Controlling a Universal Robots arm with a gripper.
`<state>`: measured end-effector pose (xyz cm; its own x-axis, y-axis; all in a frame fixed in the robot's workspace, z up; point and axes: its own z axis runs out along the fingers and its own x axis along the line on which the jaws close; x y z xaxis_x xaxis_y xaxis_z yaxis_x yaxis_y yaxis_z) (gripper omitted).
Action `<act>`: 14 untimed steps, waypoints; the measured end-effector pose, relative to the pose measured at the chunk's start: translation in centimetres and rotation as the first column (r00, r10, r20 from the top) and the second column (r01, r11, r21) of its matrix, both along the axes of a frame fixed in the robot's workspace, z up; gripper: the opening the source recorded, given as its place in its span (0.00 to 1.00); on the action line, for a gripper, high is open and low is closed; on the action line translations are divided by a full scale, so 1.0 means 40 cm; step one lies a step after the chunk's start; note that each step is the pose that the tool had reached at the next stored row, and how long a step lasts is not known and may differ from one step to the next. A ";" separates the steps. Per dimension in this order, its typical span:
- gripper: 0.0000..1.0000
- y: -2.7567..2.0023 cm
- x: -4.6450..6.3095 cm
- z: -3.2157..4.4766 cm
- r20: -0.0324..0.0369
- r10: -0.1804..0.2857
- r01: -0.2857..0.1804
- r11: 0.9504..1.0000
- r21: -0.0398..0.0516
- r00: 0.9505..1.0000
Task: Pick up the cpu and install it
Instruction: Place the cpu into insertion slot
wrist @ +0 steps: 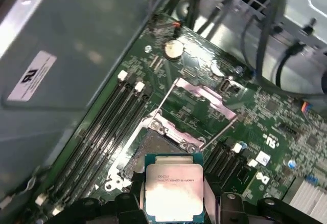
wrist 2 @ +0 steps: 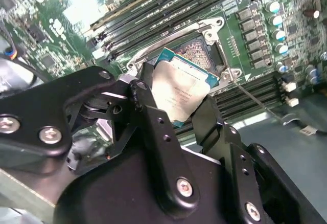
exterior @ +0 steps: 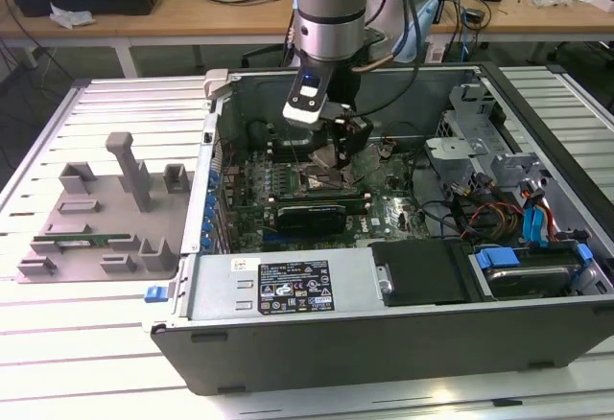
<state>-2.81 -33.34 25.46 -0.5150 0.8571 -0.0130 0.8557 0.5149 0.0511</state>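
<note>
- cpu (wrist 2: 181, 93) is clamped by two opposite edges between the black fingers (wrist 2: 153, 116) of the gripper (wrist 2: 180, 106), and its silver top is shown in both wrist views
- it is held tilted just above the open socket (wrist: 153, 150) of the green motherboard (wrist: 245, 114); whether any edge of it touches the socket cannot be told
- the socket's metal load plate (wrist: 202, 93) is seen swung up and away from the socket, and a thin lever rod (wrist: 219, 132) is raised beside it
- rows of black memory slots (wrist: 110, 124) are seen alongside the socket, and a round coin battery (wrist: 172, 50) is mounted farther off on the same board
- in the exterior view the arm (exterior: 331, 8) is seen reaching down from above into the open computer case (exterior: 403, 343), with the gripper placed over the middle of the board
- a grey plastic tray (exterior: 96, 214) with upright blocks is set on the slatted table (exterior: 77, 362), just beside the case on the exterior view's left
</note>
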 end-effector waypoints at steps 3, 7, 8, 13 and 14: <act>0.54 0.000 0.000 -0.001 0.000 -0.077 0.077 0.997 0.000 0.997; 0.54 0.000 0.000 -0.002 0.000 -0.152 0.152 0.988 0.000 0.988; 0.54 0.000 0.000 -0.002 0.000 -0.175 0.175 0.985 0.000 0.985; 0.54 0.000 0.000 -0.004 0.000 -0.289 0.289 0.957 0.000 0.957; 0.54 0.000 0.000 -0.004 0.000 -0.302 0.302 0.953 0.000 0.953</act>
<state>-2.81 -33.34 25.29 -0.2325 0.9725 -0.0130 0.9712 0.2329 0.0512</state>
